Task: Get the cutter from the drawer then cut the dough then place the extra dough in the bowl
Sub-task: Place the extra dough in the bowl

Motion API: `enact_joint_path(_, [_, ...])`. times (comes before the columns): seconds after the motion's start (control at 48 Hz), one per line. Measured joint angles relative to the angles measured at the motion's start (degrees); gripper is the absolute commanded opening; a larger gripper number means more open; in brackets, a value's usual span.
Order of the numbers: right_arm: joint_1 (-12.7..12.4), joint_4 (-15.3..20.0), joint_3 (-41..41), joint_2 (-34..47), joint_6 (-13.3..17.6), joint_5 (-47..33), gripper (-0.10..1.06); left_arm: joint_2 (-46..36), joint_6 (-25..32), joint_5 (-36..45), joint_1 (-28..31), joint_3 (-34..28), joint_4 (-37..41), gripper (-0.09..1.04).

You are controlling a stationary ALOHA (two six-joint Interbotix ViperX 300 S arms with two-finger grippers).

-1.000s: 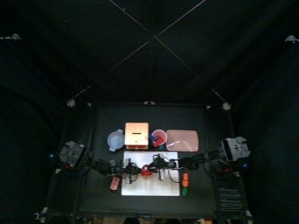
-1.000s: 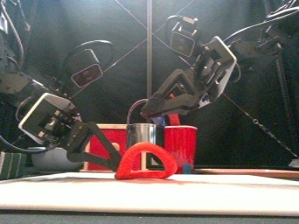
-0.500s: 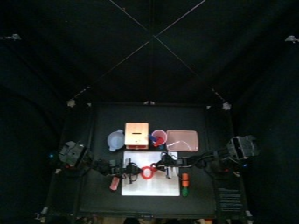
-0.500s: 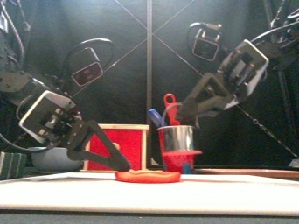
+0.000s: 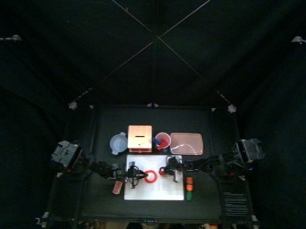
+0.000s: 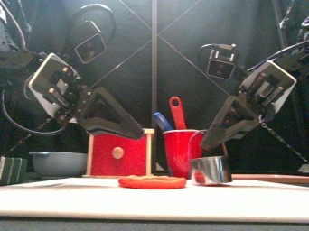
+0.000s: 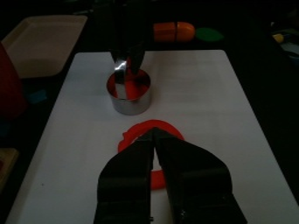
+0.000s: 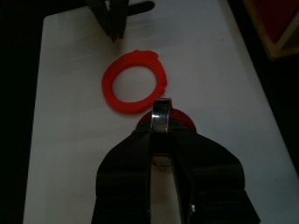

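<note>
Cutting looks done; the right gripper [image 8: 160, 115] pinches the metal cutter [image 7: 131, 94] by its wire handle, set on the white cutting board [image 6: 157, 200] just beside the red dough ring [image 8: 138, 79]; the left gripper [image 7: 158, 147] hovers over the ring, jaws together, empty. Next, I judge: spread, pinch the ring, carry it to the blue-grey bowl [image 6: 54, 162].

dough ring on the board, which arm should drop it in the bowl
Left: the left gripper hangs empty near the ring, bowl on its side; the right gripper holds the cutter.
</note>
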Motion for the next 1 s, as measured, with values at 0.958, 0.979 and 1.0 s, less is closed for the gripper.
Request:
enact_joint_path(0.958, [-0.62, -6.68, 0.70, -13.18, 0.18, 5.10, 0.73, 3.34, 4.04, 17.84, 6.42, -6.77, 1.49, 0.85])
enact_joint_path(0.979, [-0.70, -6.59, 1.23, -13.80, 0.18, 5.19, 0.73, 3.43, 4.04, 17.93, 6.50, -6.86, 1.49, 0.84])
enact_joint_path(1.0, [-0.79, -6.59, 1.49, -14.33, 0.18, 5.10, 0.73, 3.60, 4.04, 18.02, 6.50, -6.86, 1.49, 0.84])
